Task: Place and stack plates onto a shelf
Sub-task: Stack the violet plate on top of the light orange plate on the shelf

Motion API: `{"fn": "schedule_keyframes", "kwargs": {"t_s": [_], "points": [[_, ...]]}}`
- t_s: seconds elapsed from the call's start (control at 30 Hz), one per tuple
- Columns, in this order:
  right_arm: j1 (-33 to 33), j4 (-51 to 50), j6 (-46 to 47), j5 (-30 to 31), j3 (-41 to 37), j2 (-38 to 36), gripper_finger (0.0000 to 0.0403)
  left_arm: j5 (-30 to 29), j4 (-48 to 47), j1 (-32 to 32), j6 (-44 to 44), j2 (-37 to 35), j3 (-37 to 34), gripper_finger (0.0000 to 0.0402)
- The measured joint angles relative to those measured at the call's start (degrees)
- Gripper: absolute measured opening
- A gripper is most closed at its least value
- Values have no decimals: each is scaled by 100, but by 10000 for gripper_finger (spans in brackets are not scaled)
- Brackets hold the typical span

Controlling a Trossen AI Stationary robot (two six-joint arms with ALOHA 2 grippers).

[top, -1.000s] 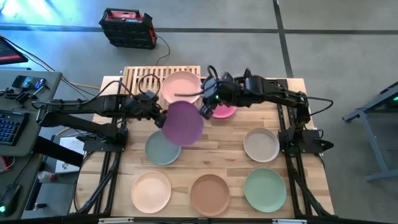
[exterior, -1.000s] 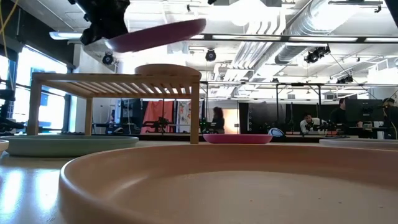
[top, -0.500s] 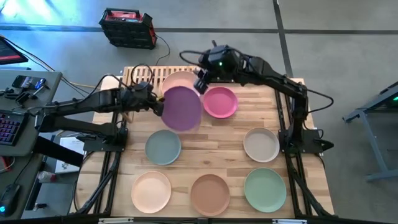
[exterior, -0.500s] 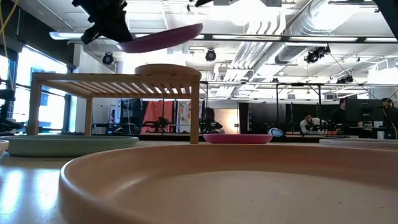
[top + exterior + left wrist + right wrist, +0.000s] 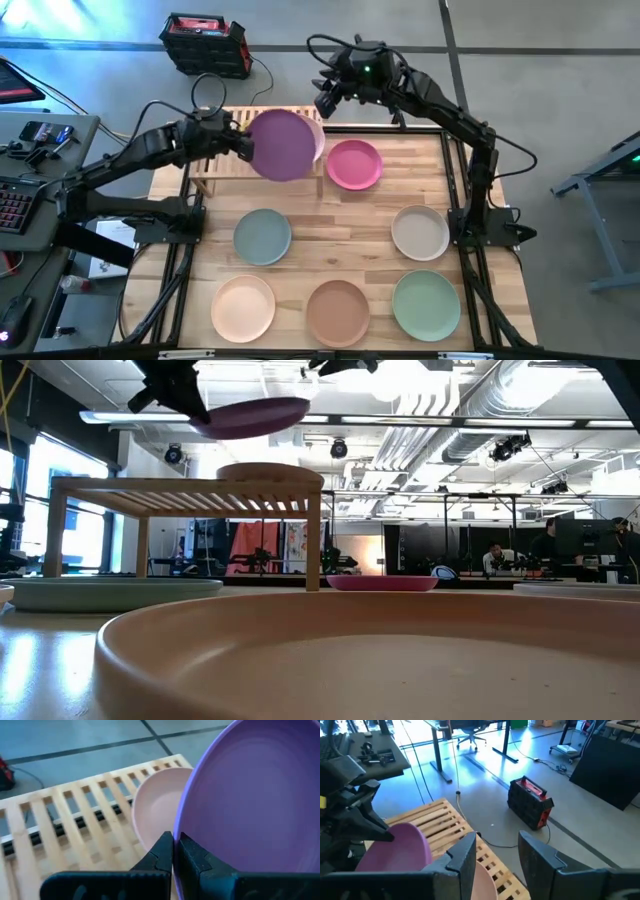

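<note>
The lifted plate [image 5: 283, 145] is purple, over a pale pink plate [image 5: 157, 810] on the light-wood slatted shelf [image 5: 215, 125]. On the wood-grain tabletop [image 5: 350, 215] lie magenta [image 5: 354, 165], grey-teal [image 5: 262, 237], cream [image 5: 420, 232], peach [image 5: 243, 307], brown [image 5: 337, 312] and mint green [image 5: 426, 305] plates. Both tools are black.

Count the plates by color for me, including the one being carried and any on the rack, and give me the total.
Purple plate, held in the left hand above the shelf: 1
Pale pink plate, on the shelf: 1
Magenta plate: 1
Grey-teal plate: 1
Cream plate: 1
Peach plate: 1
Brown plate: 1
Mint green plate: 1
Total: 8
</note>
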Motion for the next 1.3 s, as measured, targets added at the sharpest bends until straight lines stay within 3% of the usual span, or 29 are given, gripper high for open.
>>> {"fn": "schedule_keyframes", "kwargs": {"t_s": [0.47, 0.9, 1.3], "points": [[302, -1171, 446, -86, 0, 304, 124, 224, -235, 148, -118, 181, 0, 1], [776, -1661, 826, -160, -2, 492, 124, 299, -208, 115, -105, 302, 0, 1], [833, -1879, 1075, 38, -2, 598, 124, 382, 3, 18, 32, 302, 0, 1]]}}
